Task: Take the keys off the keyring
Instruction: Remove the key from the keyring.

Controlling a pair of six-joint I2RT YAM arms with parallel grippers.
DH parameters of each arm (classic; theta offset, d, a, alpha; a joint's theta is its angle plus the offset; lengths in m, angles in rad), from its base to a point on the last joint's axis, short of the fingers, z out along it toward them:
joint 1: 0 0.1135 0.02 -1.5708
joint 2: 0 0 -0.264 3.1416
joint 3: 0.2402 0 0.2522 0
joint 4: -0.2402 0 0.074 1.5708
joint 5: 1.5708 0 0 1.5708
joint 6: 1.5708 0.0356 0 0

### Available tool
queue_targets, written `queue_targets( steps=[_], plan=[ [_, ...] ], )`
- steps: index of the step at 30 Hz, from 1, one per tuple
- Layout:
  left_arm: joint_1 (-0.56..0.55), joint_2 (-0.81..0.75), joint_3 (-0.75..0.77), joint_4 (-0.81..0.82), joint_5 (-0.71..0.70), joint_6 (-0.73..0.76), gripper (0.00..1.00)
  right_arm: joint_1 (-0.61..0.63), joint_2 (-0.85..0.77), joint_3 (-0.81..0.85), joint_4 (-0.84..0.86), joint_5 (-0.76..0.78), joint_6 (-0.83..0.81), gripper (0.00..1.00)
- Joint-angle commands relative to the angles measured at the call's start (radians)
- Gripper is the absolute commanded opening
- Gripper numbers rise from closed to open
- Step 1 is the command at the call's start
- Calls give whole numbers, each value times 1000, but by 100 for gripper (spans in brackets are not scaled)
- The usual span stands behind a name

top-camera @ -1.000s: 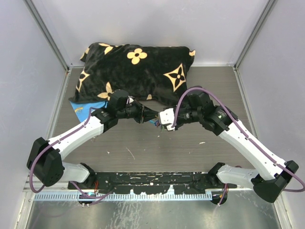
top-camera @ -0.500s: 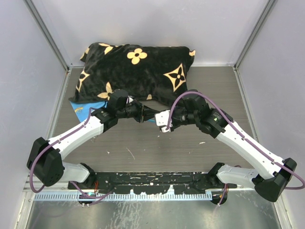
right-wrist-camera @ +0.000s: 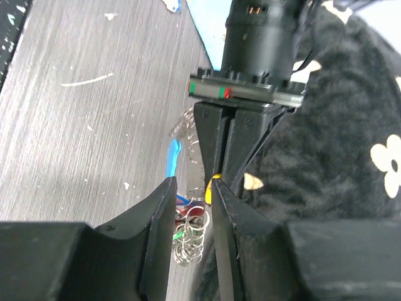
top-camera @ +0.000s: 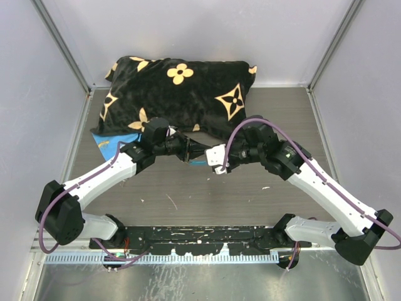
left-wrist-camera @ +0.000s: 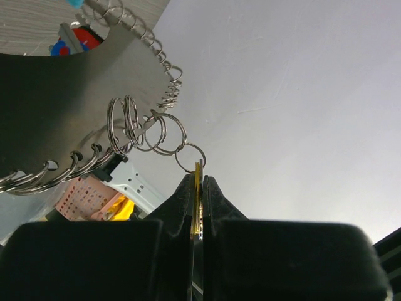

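In the left wrist view my left gripper (left-wrist-camera: 198, 183) is shut on a thin yellow key (left-wrist-camera: 199, 170). A chain of small steel rings (left-wrist-camera: 156, 132) runs from it up to the keyring (left-wrist-camera: 166, 69), a coiled loop. Red and blue keys (left-wrist-camera: 75, 39) show at the top left. My right gripper (right-wrist-camera: 191, 188) meets the left gripper (right-wrist-camera: 235, 144) nose to nose. Its jaws are part open and empty, with the bunch of rings and coloured keys (right-wrist-camera: 191, 235) beyond their tips. The keyring's light-blue section (right-wrist-camera: 172, 157) hangs just beyond. From above, both grippers (top-camera: 199, 153) (top-camera: 213, 160) meet mid-table.
A black pillow with gold flowers (top-camera: 178, 94) lies across the back, just behind both grippers. A blue flat sheet (top-camera: 116, 141) sticks out from under its left end. Grey walls (top-camera: 37, 125) close in the wooden table (top-camera: 207, 200) on three sides.
The right gripper's jaws have narrowed. The right wrist has shifted slightly at the left gripper's tip. The left arm has stayed in place, still clamped.
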Motion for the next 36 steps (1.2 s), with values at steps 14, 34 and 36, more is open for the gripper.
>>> queue_targets(
  steps=[14, 34, 36],
  plan=[
    [-1, -19, 45, 92, 44, 1, 0, -4, -2, 37, 38, 33, -19, 35],
    [-2, -32, 43, 95, 50, 2, 0, 38, 22, -17, 104, 135, -48, 26],
    [-2, -32, 43, 96, 50, 2, 0, 42, 23, -20, 110, 148, -49, 24]
  ],
)
